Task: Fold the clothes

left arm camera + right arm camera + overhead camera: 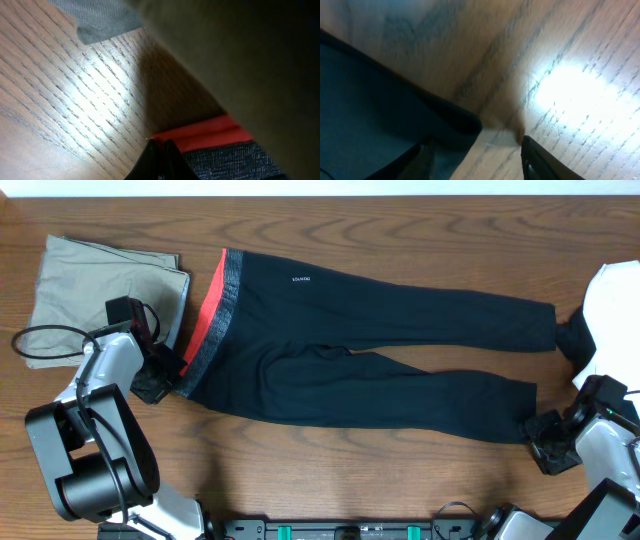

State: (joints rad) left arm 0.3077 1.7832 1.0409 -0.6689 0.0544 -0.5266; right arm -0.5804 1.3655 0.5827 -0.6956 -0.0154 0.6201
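Observation:
The clothes, long black leggings (pixel 380 350), lie flat across the table with the red-and-grey waistband (pixel 215 305) at the left and both legs running right. My left gripper (pixel 165 375) sits at the waistband's near corner. In the left wrist view its fingers (pixel 160 146) are pressed together on the corner of the waistband (pixel 210 136). My right gripper (pixel 537 430) is at the ankle end of the near leg. In the right wrist view it (pixel 476 145) stands open astride the hem of the leggings (pixel 370 100), with one finger over the fabric and the other over bare wood.
Folded khaki-beige trousers (pixel 100 290) lie at the back left, just beyond my left arm, and fill the upper right of the left wrist view (pixel 240 60). A white garment (pixel 615 310) lies at the right edge, touching the far leg's end. The wooden table (pixel 400 240) shows around them.

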